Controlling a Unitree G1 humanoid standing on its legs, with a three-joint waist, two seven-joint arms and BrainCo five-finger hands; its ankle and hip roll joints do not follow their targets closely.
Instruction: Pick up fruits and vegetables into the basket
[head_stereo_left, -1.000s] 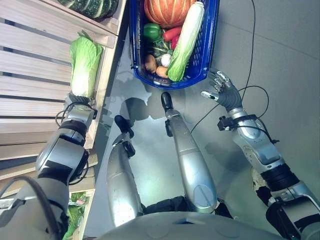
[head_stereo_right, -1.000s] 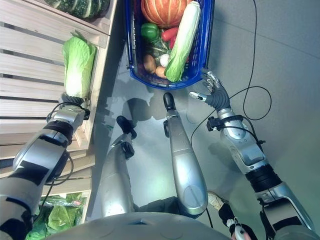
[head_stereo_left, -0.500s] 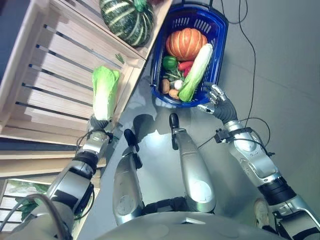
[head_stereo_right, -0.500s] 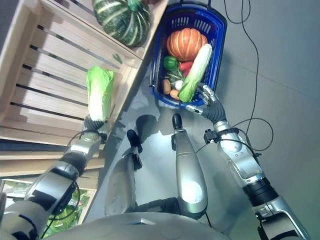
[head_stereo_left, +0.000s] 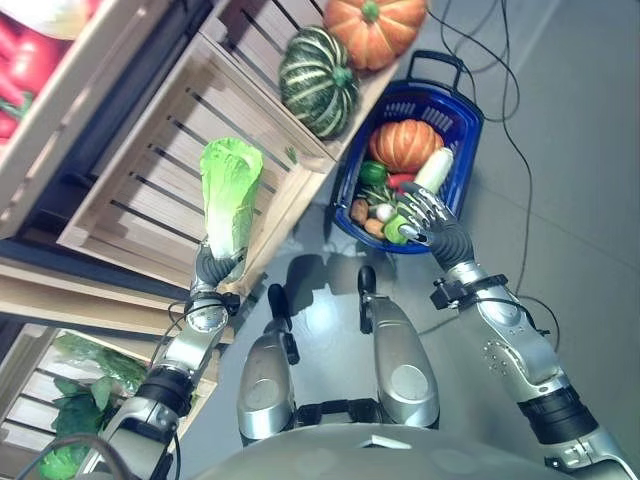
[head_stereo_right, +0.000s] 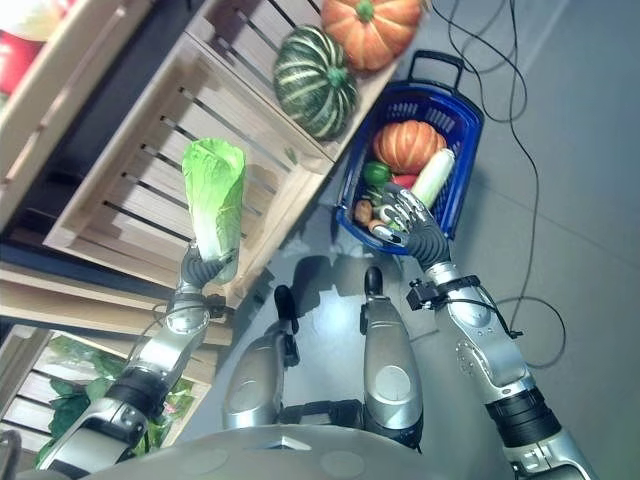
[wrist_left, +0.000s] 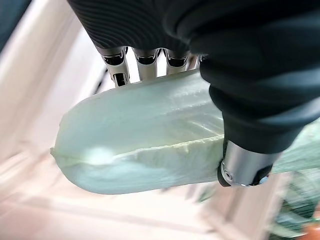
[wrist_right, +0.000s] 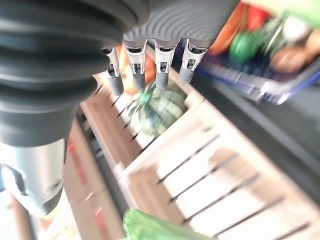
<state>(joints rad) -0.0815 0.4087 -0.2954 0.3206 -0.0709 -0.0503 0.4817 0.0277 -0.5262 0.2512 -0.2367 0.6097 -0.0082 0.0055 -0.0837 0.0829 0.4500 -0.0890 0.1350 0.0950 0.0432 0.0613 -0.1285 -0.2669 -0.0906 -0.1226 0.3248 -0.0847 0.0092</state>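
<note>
My left hand (head_stereo_left: 214, 268) is shut round the pale base of a napa cabbage (head_stereo_left: 231, 190), whose green leaves point up in front of the wooden crate (head_stereo_left: 150, 195). In the left wrist view my fingers (wrist_left: 144, 64) and thumb curl round the cabbage's white stem (wrist_left: 140, 150). On the floor stands the blue basket (head_stereo_left: 470, 108), holding an orange pumpkin (head_stereo_left: 405, 145), a long pale cabbage (head_stereo_left: 436, 168), a green pepper (head_stereo_left: 373, 172) and small vegetables. My right hand (head_stereo_left: 432, 216) hovers open over the basket's near rim, its fingers (wrist_right: 160, 65) straight.
A green striped squash (head_stereo_left: 318, 92) and an orange pumpkin (head_stereo_left: 376, 18) sit on the upper crate beside the basket. Leafy greens (head_stereo_left: 72, 395) fill a lower crate at the left. Red produce (head_stereo_left: 30, 60) shows on the top shelf.
The whole picture has shifted, so the camera moved. The cabbage has come off the crate's slats in my left hand. My right hand has moved from beside the basket to over its near rim.
</note>
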